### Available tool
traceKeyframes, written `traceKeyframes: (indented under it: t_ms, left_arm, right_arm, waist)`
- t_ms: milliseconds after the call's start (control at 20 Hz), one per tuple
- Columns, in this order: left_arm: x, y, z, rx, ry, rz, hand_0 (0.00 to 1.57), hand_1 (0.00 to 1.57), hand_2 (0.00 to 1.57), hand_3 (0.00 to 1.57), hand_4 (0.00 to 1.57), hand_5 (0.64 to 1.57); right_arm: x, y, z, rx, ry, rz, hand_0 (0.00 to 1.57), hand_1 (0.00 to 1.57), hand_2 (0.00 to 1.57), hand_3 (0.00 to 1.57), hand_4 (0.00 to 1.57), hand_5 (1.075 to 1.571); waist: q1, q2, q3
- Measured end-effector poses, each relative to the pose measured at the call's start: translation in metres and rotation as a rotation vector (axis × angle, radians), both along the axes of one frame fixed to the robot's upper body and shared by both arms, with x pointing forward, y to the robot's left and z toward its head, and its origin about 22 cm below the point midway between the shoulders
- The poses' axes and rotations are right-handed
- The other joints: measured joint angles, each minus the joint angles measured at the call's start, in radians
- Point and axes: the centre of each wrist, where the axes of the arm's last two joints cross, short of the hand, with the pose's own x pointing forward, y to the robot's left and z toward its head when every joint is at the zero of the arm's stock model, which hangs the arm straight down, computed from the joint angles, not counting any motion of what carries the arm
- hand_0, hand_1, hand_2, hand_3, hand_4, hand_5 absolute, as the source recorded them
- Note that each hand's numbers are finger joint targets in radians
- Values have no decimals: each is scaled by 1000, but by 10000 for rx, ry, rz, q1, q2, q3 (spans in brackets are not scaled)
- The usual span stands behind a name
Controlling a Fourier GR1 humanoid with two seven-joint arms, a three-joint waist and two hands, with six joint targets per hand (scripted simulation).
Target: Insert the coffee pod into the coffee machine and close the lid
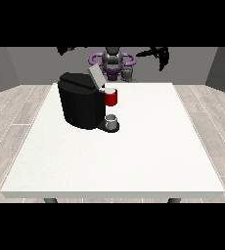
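Black coffee machine on white table, grey lid tilted up, both hands raised behind machine, finger states impossible to tell

One view only was given; the front camera stood across the large white square-topped table from the small grey-and-purple humanoid robot, facing it and looking down at a slant; it stood far enough back that the whole tabletop showed, near edge lowest, with pale plank floor at both sides; the robot was small at the top, beyond the far edge; no second view shared the scene.
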Motion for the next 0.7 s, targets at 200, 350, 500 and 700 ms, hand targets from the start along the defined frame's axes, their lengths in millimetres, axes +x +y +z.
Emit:
traceKeyframes:
  t_ms: [200,350,500,700]
  left_arm:
    - [-15,1,-15,-686,190,-13,0,0,0,0,135,1571]
    - [-24,-8,-21,-1127,247,-205,0,0,0,0,0,1571]
    - [-30,-8,-18,-1375,122,-154,0,0,0,0,88,1571]
    - [-36,-11,-8,-1551,-159,-258,0,0,0,0,103,1571]
  right_arm:
    - [6,7,11,-276,45,486,0,0,0,0,137,1571]
    - [11,7,11,-571,-27,576,0,0,0,0,215,1571]
    - [16,18,15,-638,-106,841,0,0,0,0,0,1571]
    - [25,14,15,-665,-156,996,0,0,0,0,0,1571]
  waist:
    - [400,-86,1]
    - [798,9,2]
    - [927,142,5]
    - [1119,479,4]
